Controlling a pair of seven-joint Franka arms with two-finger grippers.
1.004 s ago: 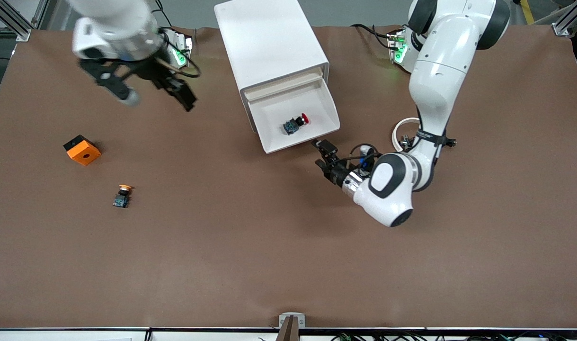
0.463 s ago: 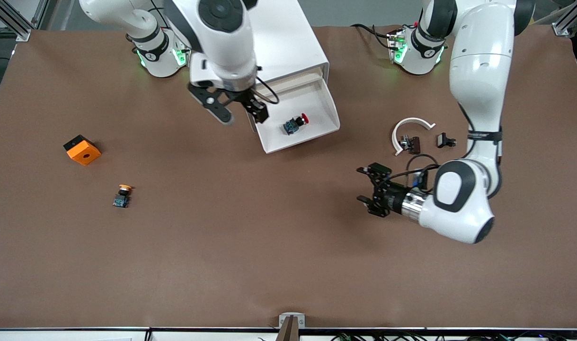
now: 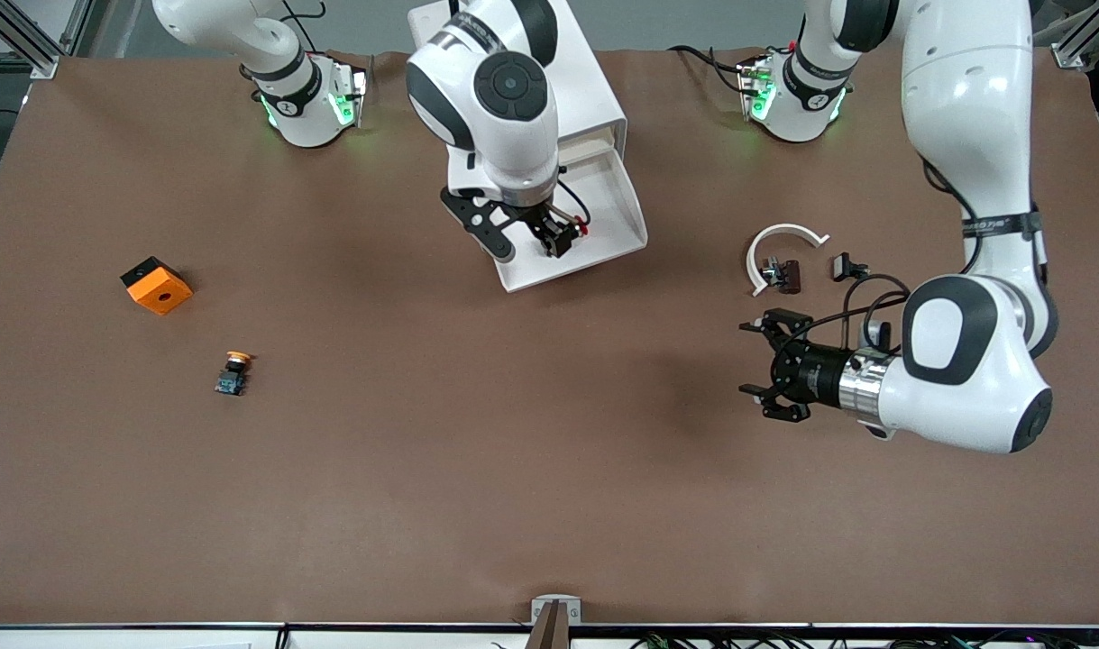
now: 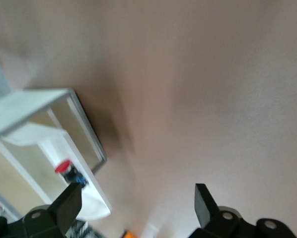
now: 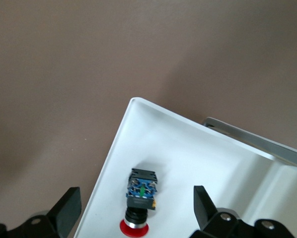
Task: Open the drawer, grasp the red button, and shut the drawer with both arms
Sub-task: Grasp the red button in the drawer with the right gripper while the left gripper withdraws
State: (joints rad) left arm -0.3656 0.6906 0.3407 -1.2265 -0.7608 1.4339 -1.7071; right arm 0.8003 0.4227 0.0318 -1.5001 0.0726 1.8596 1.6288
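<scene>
Drawer (image 3: pixel 594 225) open, button (image 5: pixel 141 198) not yet grabbed.
Your right gripper (image 3: pixel 531 236) hovers spread over it; left gripper (image 3: pixel 774 377) waits, fingers apart.

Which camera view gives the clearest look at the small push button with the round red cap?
The right wrist view: the small red-capped push button lies unobstructed in the open white drawer. In the front view the right gripper covers nearly all of it; the left wrist view shows it small.
</scene>
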